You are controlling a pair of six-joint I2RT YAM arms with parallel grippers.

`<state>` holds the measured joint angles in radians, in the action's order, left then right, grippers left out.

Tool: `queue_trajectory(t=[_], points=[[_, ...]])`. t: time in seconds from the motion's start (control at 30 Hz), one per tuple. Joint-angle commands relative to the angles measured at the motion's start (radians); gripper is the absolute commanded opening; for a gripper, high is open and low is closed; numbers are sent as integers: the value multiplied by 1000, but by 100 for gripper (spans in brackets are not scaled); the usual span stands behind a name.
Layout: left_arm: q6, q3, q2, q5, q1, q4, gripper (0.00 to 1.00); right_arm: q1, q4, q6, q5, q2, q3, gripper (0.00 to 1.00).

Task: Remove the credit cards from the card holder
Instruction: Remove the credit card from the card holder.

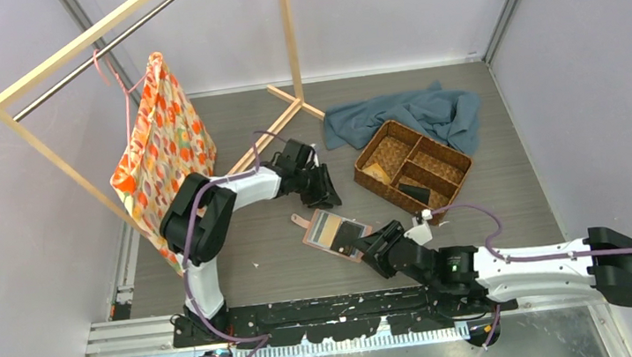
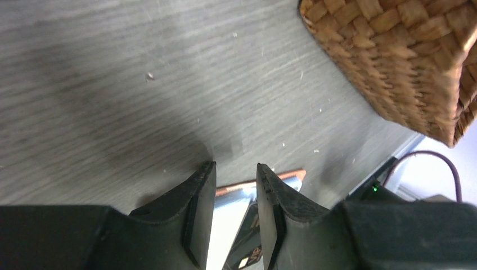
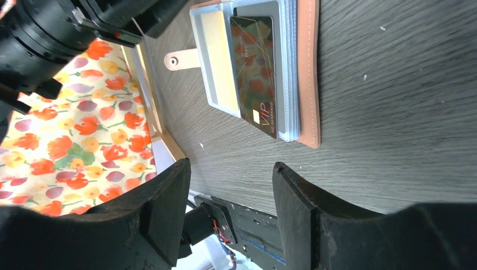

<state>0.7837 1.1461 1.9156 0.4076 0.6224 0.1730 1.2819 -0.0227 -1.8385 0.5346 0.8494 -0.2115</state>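
The salmon-pink card holder [image 1: 311, 229] lies open on the table, snap tab to the far left. Its grey slots hold a black VIP credit card [image 3: 256, 73] and a pale yellow card [image 3: 216, 62]. My left gripper [image 1: 325, 199] hovers just beyond the holder's far edge, open and empty. In the left wrist view the left gripper [image 2: 236, 167] shows the holder's pink rim [image 2: 287, 175] and the black card [image 2: 250, 242] through its gap. My right gripper [image 1: 366, 246] sits at the holder's near right corner; in its wrist view the right gripper [image 3: 230, 169] is open, nothing between the fingers.
A brown woven basket [image 1: 448, 160] stands at the right back, with a tan card [image 1: 376, 172] and a black card [image 1: 414, 193] in its compartments. A blue cloth [image 1: 430, 113] lies behind it. A wooden rack [image 1: 44, 70] with a floral bag [image 1: 163, 150] stands at the left.
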Motion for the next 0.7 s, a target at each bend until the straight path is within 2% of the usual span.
queue_trajectory(t=[0.0, 0.37, 0.53, 0.67], points=[[-16, -71, -78, -26, -1, 47, 35, 6, -60, -14, 64, -41, -13, 61], [43, -289, -265, -78, -3, 28, 35, 32, 18, -28, 20, 89, -12, 62], [46, -329, -313, -81, -1, 47, 35, 51, 64, -29, 44, 116, 11, 62], [59, -326, -383, -78, 0, 74, 35, 61, 179, 2, 87, 135, 60, 62]])
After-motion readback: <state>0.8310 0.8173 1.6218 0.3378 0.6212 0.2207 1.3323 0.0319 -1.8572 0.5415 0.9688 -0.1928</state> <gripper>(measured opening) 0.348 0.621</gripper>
